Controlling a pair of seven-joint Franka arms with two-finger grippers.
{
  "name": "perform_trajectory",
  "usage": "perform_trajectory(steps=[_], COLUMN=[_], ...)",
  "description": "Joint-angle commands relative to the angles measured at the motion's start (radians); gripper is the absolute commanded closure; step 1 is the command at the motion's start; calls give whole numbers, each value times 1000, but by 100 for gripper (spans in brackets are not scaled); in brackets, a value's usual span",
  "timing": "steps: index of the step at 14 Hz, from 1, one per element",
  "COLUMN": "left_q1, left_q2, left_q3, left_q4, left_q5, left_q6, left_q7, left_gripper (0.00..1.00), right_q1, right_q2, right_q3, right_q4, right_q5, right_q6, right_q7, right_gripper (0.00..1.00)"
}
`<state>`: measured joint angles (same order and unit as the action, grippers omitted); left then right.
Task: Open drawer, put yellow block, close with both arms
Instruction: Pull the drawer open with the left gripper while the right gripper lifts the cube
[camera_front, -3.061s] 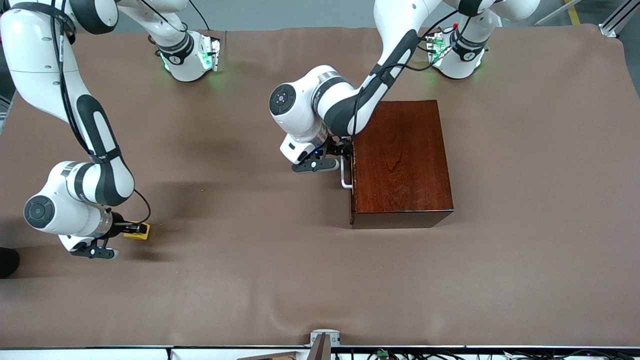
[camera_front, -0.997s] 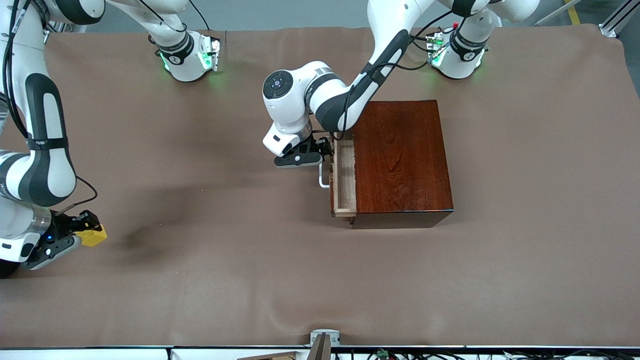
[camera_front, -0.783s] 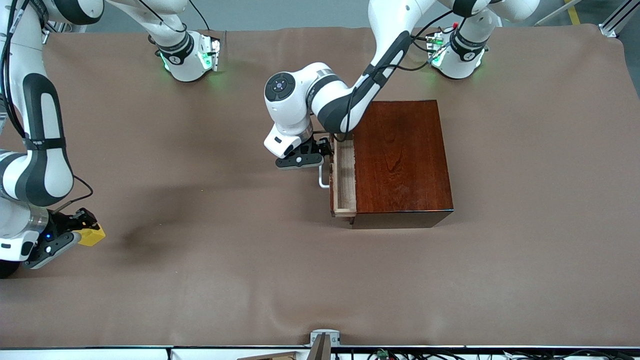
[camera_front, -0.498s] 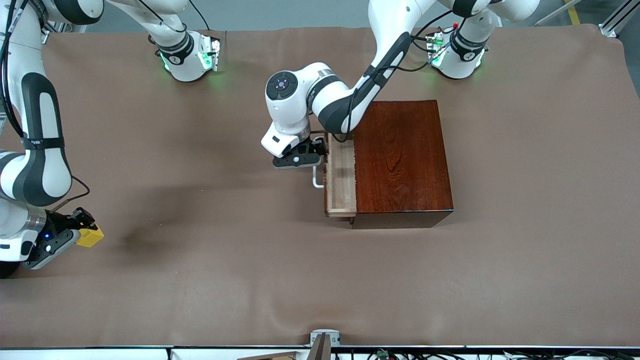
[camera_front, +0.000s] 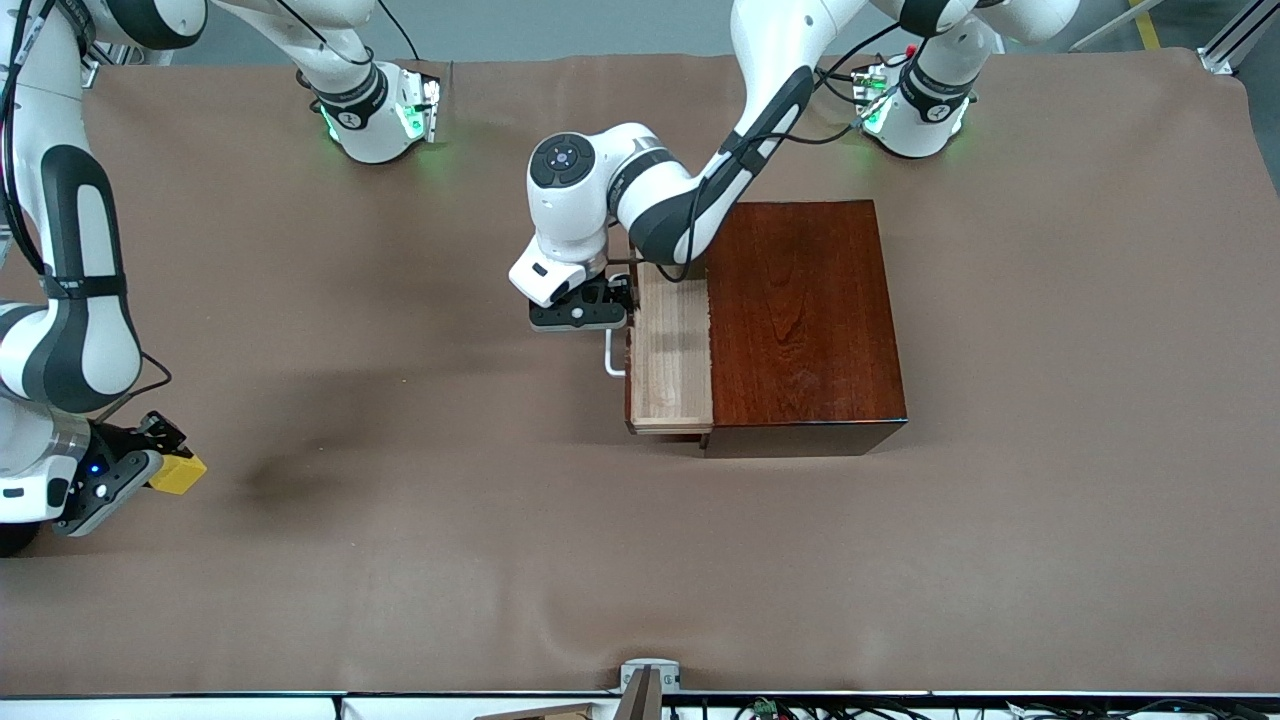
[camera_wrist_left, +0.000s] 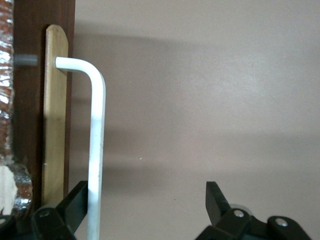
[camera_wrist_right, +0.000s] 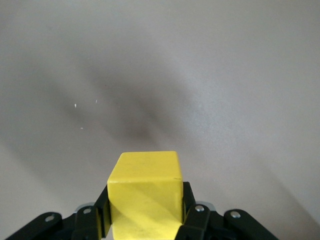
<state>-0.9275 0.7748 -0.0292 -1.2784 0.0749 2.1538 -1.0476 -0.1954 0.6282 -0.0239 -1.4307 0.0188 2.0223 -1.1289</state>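
Brown table cloth (camera_front: 500, 580), wrinkled; grey floor (camera_front: 600, 25).

The box (camera_front: 805, 315) sits on the table (camera_front: 1050, 400) toward the left arm's end. Its drawer (camera_front: 670, 355) stands pulled partway out of the side that faces the right arm's end, with the handle (camera_front: 611, 362) on its front. The left gripper (camera_front: 583, 312) is at that handle, its fingers (camera_wrist_left: 75, 202) spread wide, one on each side of the bar. The right gripper (camera_front: 140, 455) hangs over the table's edge at the right arm's end, well apart from the box, clamped on the block (camera_front: 178, 473), which is up off the cloth.
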Motion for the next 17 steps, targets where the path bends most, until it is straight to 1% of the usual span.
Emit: perform_trajectory(steps=[1,3,7,9,10,12,13,14,16,17], left_q1=[-8,-8,-8,-8,-7,-2,1,9,27,48], left_q2=[40,43,43,38,29,17,-9,-41,-130,-173], left_q3=[-20,-27,-37,-40,-40,-31,-29,-21,-6,-5], left_q4=[39,39,40,42,40,42,42,42,42,42], left_q5=[-26,-26,-26,-26,-24,-23,-23,-23,-24,-27], left_q6=[96,123,175,179,164,79,37,-13,-93,-126], left_q7=[-20,-20,-20,-22,-23,-23,-25,-25,-25,-25], left_gripper=[0,0,0,0,0,0,0,0,0,0], right_q1=[-12,-6,4,19,19,17,19,22,17,19], right_q2=[-19,-36,-61,-71,-71,-77,-84,-87,-93,-94], right_q3=[16,18,24,24,27,48,55,58,105,119], right_q4=[3,3,3,3,3,3,1,1,1,1], right_q5=[4,6,7,7,7,7,9,9,9,9], right_q6=[-37,-40,-76,-76,-76,-76,-76,-76,-76,-76], right_q7=[-115,-156,-169,-221,-270,-354,-385,-408,-459,-475], right_gripper=[100,100,100,100,100,100,100,100,100,100])
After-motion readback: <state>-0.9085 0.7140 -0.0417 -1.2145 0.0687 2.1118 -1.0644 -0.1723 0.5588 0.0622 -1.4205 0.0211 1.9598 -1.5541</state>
